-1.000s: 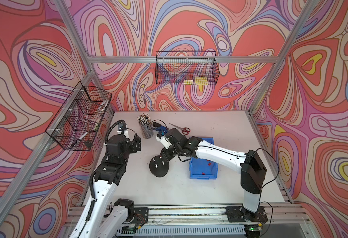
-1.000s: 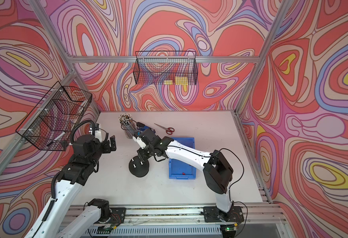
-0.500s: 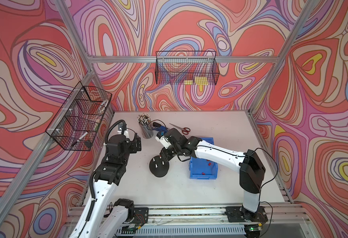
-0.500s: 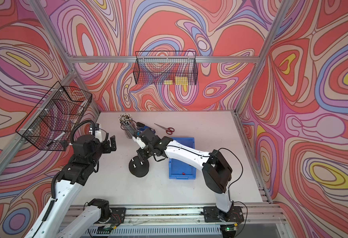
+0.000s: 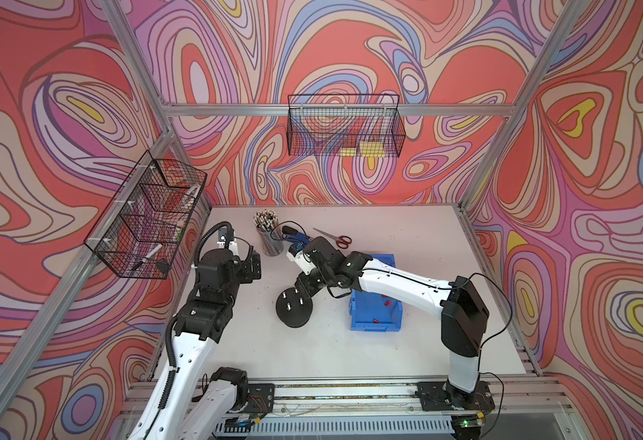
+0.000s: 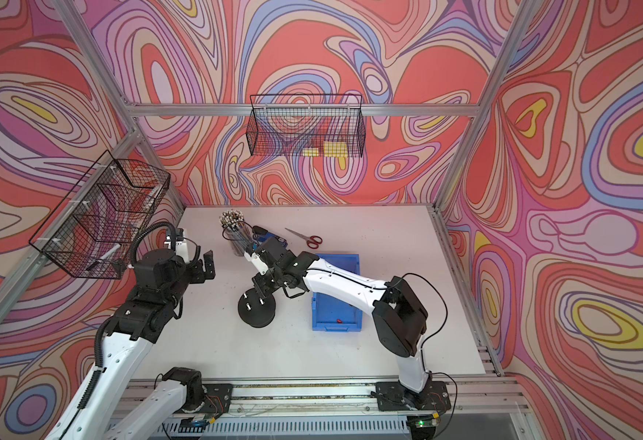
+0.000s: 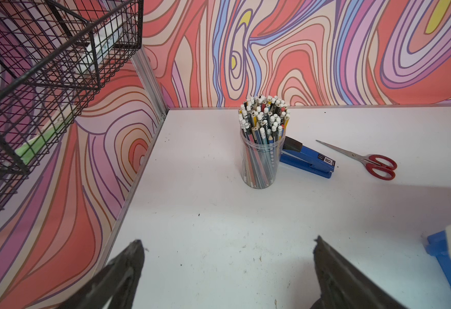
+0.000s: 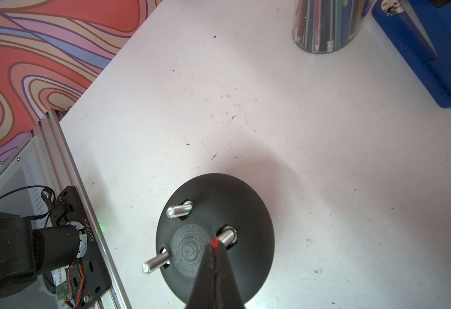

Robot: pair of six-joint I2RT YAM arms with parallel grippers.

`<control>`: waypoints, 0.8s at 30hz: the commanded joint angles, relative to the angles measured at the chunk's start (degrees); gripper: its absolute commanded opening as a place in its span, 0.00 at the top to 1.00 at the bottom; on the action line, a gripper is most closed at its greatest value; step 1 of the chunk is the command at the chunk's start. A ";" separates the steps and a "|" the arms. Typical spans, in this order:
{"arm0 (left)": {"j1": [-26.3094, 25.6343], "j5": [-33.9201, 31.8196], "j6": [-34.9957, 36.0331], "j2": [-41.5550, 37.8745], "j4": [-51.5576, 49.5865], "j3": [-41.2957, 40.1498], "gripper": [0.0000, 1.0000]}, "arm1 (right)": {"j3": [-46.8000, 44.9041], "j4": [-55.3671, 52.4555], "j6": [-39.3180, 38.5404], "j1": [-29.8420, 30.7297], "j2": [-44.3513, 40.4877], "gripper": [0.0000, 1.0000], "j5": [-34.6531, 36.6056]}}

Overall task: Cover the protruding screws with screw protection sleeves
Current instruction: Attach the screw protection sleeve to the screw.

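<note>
Right wrist view: right gripper (image 8: 215, 250) jaws pinched together on a red sleeve (image 8: 214, 242), only its end showing past the tips.
Screws (image 8: 178, 210): four show, bare and silvery, standing from a black round base (image 8: 219, 195); the sleeve's end meets the tip of one, and whether it sits over that screw I cannot tell.
Base: in both top views near the middle of the table (image 5: 331, 362), a little toward 9 o'clock, under the right gripper.
Bin (image 5: 373, 327): blue, at 3 o'clock of the base, near but apart; a few loose sleeves (image 5: 385, 303) lie inside.
Left gripper (image 7: 227, 248): jaws spread wide, nothing between them; hangs over bare table between 10 and 11 o'clock of the base, well apart from it.
Jar (image 7: 259, 166): clear, upright, packed with pencils (image 7: 264, 112), at 11 o'clock of the base.
Stapler (image 7: 308, 161): blue, just beside the jar at its 3 o'clock.
Scissors (image 7: 363, 160): red-handled, flat on the table at 1 o'clock of the base.
</note>
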 commanded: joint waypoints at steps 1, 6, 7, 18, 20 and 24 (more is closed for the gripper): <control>0.36 0.63 0.30 -0.25 1.03 -0.39 0.02 | 1.09 -1.34 -0.89 0.25 1.81 1.00 0.32; 0.35 0.67 0.28 -0.34 1.04 -0.47 0.02 | 1.24 -2.04 -1.21 0.25 2.02 1.00 0.26; 0.38 0.68 0.30 -0.40 1.08 -0.43 0.01 | 1.11 -2.00 -1.33 0.27 1.96 1.00 -0.05; 0.36 0.69 0.39 -0.16 0.96 -0.51 0.01 | 0.74 -3.11 -1.70 0.25 1.97 1.00 -0.56; 0.37 0.84 0.31 -0.09 0.97 -0.53 0.02 | 0.79 -3.27 -1.79 0.31 1.98 1.00 -1.07; 0.36 0.92 0.30 -0.07 1.02 -0.42 0.02 | 0.96 -4.24 -1.96 0.30 1.97 1.00 -0.82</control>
